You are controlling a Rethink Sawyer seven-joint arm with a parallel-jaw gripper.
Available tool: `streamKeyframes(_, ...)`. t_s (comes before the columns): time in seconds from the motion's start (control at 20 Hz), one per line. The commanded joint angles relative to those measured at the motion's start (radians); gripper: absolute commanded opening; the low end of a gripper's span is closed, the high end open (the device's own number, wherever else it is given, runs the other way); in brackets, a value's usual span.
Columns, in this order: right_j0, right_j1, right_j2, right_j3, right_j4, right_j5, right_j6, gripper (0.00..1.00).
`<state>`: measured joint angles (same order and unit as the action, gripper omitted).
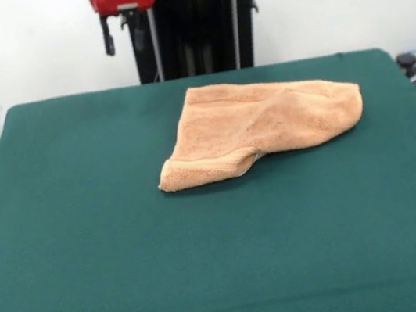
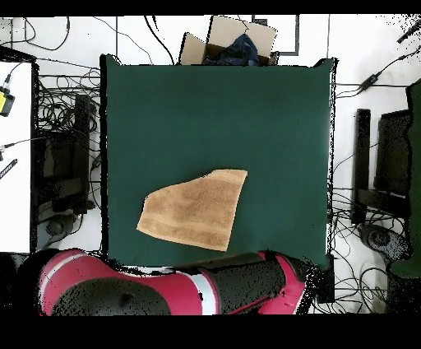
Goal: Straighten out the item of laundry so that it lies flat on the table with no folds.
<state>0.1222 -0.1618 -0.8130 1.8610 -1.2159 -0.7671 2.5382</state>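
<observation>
The peach-orange towel lies on the dark green table, right of centre and toward the robot's side. It is folded over on itself into an uneven wedge, with a rounded bulge at its right end and a doubled corner at its front left. In the overhead view the towel lies near the bottom edge of the table. No care tag shows. The arm is drawn back: its red end and the gripper hang above the table's far edge, well clear of the towel. The arm stretches along the bottom of the overhead view.
The black pedestal stands behind the table's far edge. A cardboard box sits off the table's opposite edge. Cables and dark equipment line both sides on the floor.
</observation>
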Motion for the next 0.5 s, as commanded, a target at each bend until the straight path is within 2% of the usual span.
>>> streamKeyframes(0.05,-0.078,-0.147,0.278,0.088,0.041,0.198,0.43,1.0)
streamKeyframes(0.5,-0.209,-0.255,0.448,0.152,0.058,0.276,0.417,1.0)
